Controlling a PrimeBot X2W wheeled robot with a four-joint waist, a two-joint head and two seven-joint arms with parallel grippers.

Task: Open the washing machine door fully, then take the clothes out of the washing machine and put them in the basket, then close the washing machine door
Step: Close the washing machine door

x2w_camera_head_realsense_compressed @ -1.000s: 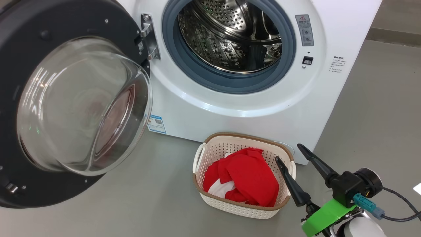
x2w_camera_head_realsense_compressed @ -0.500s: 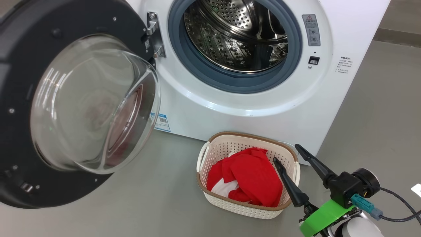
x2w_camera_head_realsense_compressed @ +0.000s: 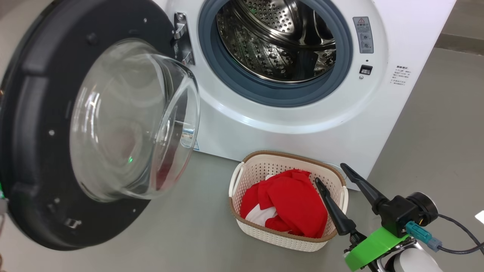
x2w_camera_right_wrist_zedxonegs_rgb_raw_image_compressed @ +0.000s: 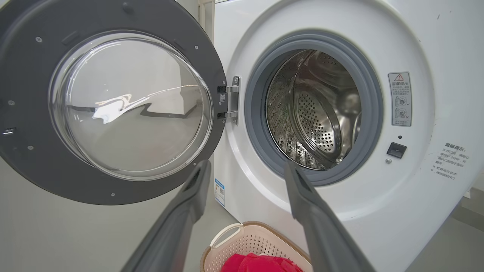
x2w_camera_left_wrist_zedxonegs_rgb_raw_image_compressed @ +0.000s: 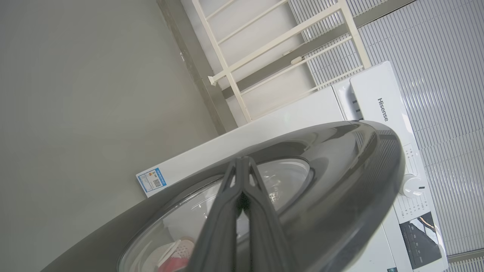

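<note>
Grey floor (x2w_camera_head_realsense_compressed: 189, 234), one basket (x2w_camera_head_realsense_compressed: 280, 240) (clothes (x2w_camera_head_realsense_compressed: 295, 204) inside)

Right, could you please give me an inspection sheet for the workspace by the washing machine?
Surface: smooth grey floor.
Job's things: washing machine door swung open; washing machine drum shows no laundry; red clothes lie in the basket before it.
Clutter: small white object on the floor, unidentifiable.
Tools: left tool shut, at the door's outer face; right tool open, holding nothing, by the basket.
Cables: dark cable at the right wrist.
Surroundings: white rack, slatted wall.
</note>
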